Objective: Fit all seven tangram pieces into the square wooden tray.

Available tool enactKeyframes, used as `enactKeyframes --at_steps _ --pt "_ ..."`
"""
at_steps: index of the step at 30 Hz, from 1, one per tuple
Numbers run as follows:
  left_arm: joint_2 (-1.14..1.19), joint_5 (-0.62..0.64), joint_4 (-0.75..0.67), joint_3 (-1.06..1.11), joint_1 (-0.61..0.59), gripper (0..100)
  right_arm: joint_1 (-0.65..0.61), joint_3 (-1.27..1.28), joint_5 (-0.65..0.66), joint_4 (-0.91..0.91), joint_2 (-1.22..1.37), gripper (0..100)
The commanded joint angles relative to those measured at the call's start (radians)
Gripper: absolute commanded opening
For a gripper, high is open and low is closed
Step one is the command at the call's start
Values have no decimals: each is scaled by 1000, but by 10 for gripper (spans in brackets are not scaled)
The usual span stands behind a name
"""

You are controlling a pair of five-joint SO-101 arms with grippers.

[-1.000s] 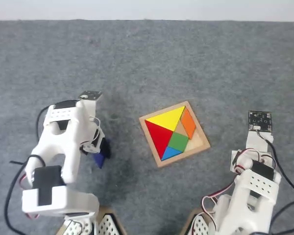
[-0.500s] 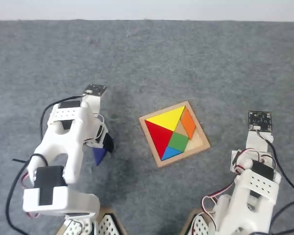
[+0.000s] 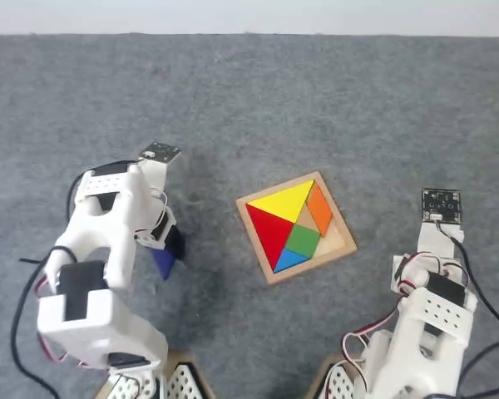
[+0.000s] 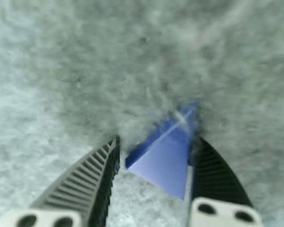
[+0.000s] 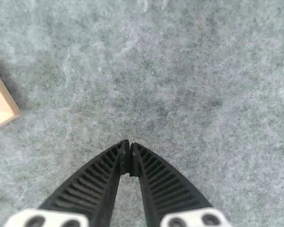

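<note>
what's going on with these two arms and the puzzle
The left gripper has a blue triangle in it, low over the grey mat to the left of the wooden tray; how firm the grip is, I cannot tell. The tray already holds five coloured pieces, with bare wood at its centre and right corner. The right gripper is shut on nothing, over bare mat beside the tray.

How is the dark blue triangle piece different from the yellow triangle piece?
The dark blue triangle piece is out on the grey mat, in the left gripper; the yellow triangle piece is inside the square wooden tray. The blue one is tilted; the yellow one lies flat. Both are triangles.
</note>
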Motion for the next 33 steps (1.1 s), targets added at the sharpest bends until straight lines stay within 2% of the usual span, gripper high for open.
enactKeyframes --at_steps 1,8,12,19,22,26,33 --pt "-44 -15 -5 71 -6 176 -7 -18 12 -15 -25 8" --pt "-209 18 3 156 80 173 -7 -18 12 -13 -25 8" --pt "-311 35 83 147 140 172 -4 -17 12 -13 -25 8" --pt "-456 26 160 165 78 236 -4 -18 12 -13 -25 8" --pt "-442 26 149 196 72 245 -5 -18 12 -12 -25 8" --pt "-394 31 63 242 58 246 -4 -18 12 -8 -25 8" --pt "-261 32 -29 211 -14 246 -4 -18 12 -7 -25 8"
